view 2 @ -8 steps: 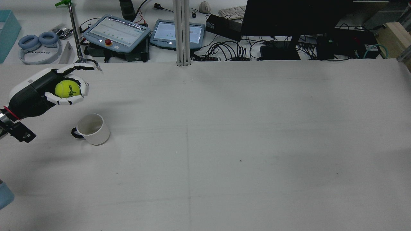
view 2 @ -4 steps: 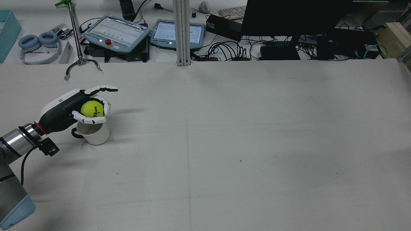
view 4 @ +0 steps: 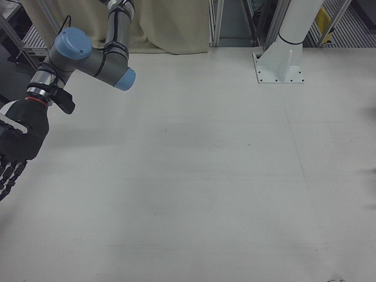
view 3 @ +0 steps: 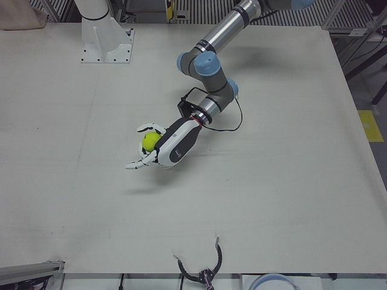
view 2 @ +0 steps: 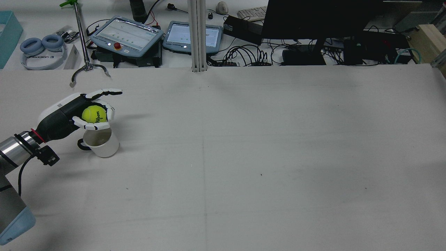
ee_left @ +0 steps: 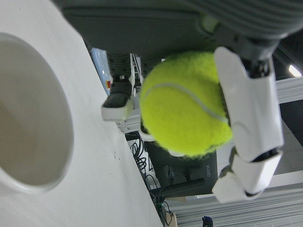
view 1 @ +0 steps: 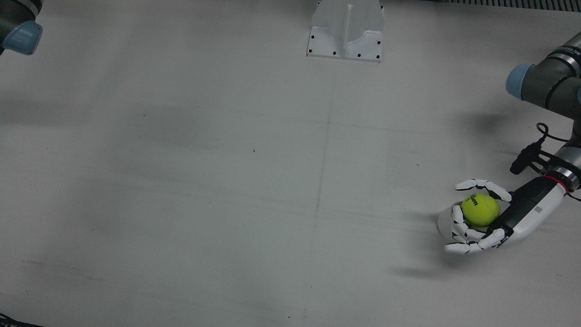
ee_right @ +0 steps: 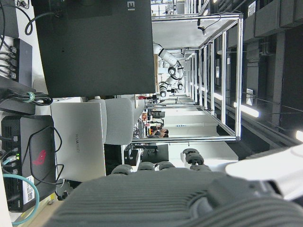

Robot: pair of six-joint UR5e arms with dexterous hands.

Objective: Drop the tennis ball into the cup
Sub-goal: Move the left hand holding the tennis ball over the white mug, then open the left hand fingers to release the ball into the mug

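Observation:
A yellow-green tennis ball (view 2: 94,114) sits in my left hand (view 2: 75,113), whose fingers curl around it. The hand hovers just above the white cup (view 2: 104,146), which stands upright on the table at its left side with a dark handle. In the front view the ball (view 1: 480,210) and left hand (view 1: 504,218) cover most of the cup (view 1: 442,221). The left hand view shows the ball (ee_left: 187,109) held above and beside the cup's open mouth (ee_left: 28,142). My right hand (view 4: 17,141) hangs at the right-front view's left edge, fingers spread and holding nothing.
A claw tool on a stand (view 2: 89,68) stands at the table's far edge behind the cup. Two teach pendants (view 2: 127,35), headphones (view 2: 41,48) and a monitor lie beyond the table. A white pedestal mount (view 1: 346,29) is at the robot's side.
My left hand carried the ball from behind the cup to over its mouth, then in the last half second drew slightly back and up. The cup has not moved.

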